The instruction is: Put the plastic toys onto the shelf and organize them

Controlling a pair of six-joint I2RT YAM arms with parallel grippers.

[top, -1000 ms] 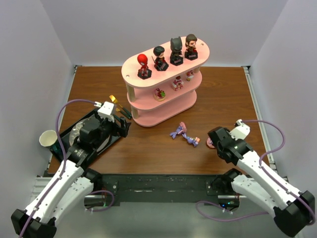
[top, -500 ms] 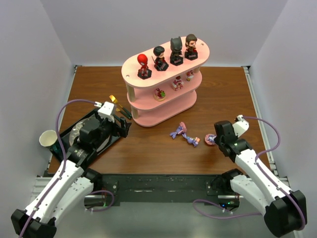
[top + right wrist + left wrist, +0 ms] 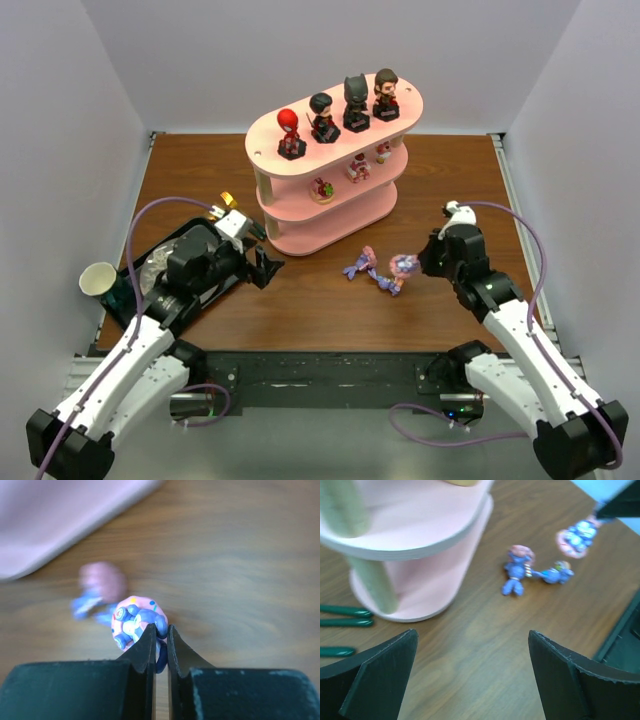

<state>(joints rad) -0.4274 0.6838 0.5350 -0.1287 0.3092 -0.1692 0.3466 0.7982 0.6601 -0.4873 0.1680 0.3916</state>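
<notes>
The pale pink shelf (image 3: 312, 243) stands at centre back, with several big-headed plastic toys (image 3: 323, 117) on its top board and three small ones (image 3: 357, 167) on the middle board. Two purple pony figures (image 3: 360, 264) (image 3: 389, 284) lie on the table in front of it. My right gripper (image 3: 415, 266) is shut on a round pink-and-blue toy (image 3: 135, 622), held well above the table beside the ponies. My left gripper (image 3: 265, 268) hovers open and empty by the shelf's left front; its wrist view shows the shelf (image 3: 420, 525), both ponies (image 3: 517, 570) and the held toy (image 3: 577, 536).
A black tray (image 3: 143, 262) holding a plate lies at the left, with a paper cup (image 3: 97, 279) beside it. Gold and dark cutlery (image 3: 235, 205) lies by the shelf's left end; green handles (image 3: 345, 612) show in the left wrist view.
My right gripper closed on the pink-and-blue toy and carried it up and left toward the ponies. My left arm swung right, off the tray, toward the shelf front.
</notes>
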